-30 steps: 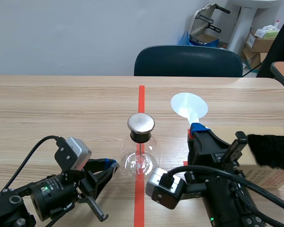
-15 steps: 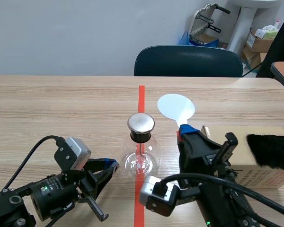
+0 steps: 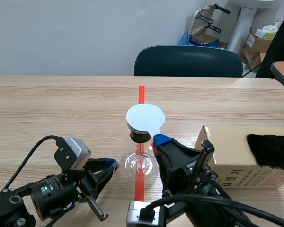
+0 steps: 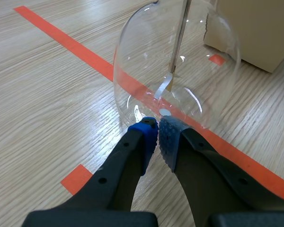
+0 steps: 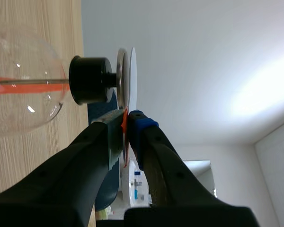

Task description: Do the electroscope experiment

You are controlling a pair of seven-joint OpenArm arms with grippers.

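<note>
Bright, even room light from overhead in the scene view; the wooden table (image 3: 61, 104) is evenly lit and its shadows are soft and faint. The white disc (image 3: 145, 117) comes up almost blown out. Over to the left wrist view: small hard glints and pale reflections streak the glass flask (image 4: 175, 71), and the wood beneath it shines. In the right wrist view, a broad glow washes out the pale wall (image 5: 180, 38), with the right gripper (image 5: 125, 120) dark against it.
</note>
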